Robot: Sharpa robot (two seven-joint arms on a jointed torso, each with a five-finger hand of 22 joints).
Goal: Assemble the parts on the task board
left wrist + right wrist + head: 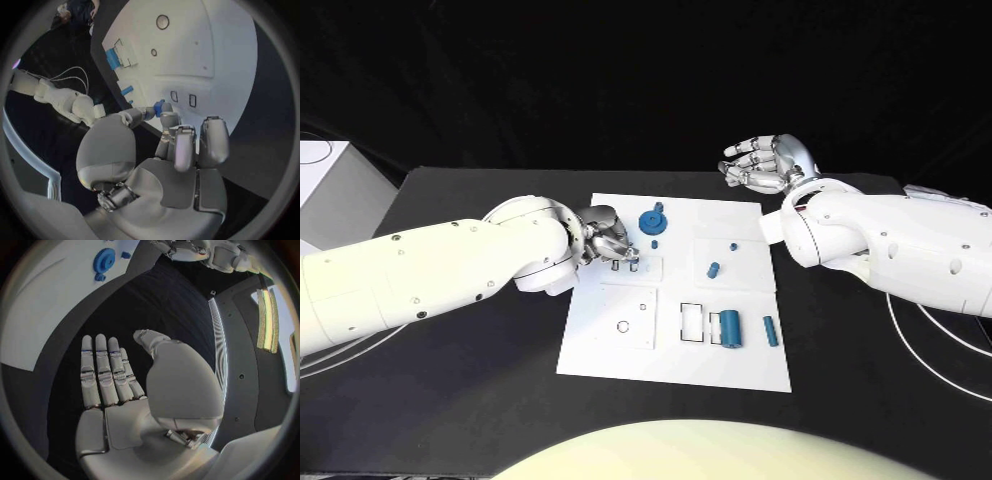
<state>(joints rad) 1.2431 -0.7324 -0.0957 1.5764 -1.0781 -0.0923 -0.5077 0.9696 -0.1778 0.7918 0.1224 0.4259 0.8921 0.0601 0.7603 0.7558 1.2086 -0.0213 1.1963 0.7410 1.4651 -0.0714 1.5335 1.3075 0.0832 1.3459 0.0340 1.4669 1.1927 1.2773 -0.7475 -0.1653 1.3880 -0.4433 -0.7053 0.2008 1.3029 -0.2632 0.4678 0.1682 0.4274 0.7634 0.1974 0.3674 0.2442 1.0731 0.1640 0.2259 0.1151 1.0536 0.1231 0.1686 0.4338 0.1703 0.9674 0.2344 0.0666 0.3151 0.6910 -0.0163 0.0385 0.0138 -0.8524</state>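
The white task board [733, 362] lies mid-table. My left hand [607, 241] hovers over its far-left part and pinches a small blue part [160, 107] between thumb and fingertip, just above two small slots [183, 98]. A blue gear [653, 219] stands on the board beside that hand. Two small blue pieces [714, 269] lie mid-board, and a blue cylinder [730, 325] and a slim blue pin [770, 331] lie nearer me. My right hand [764, 163] is raised beyond the board's far right corner, fingers half open, holding nothing.
A white rectangular frame [692, 322] sits next to the cylinder. A white box [326, 185] stands at the table's far left. White cables [935, 340] curve over the black table at the right. The gear [104, 260] and my left hand [187, 250] also appear in the right wrist view.
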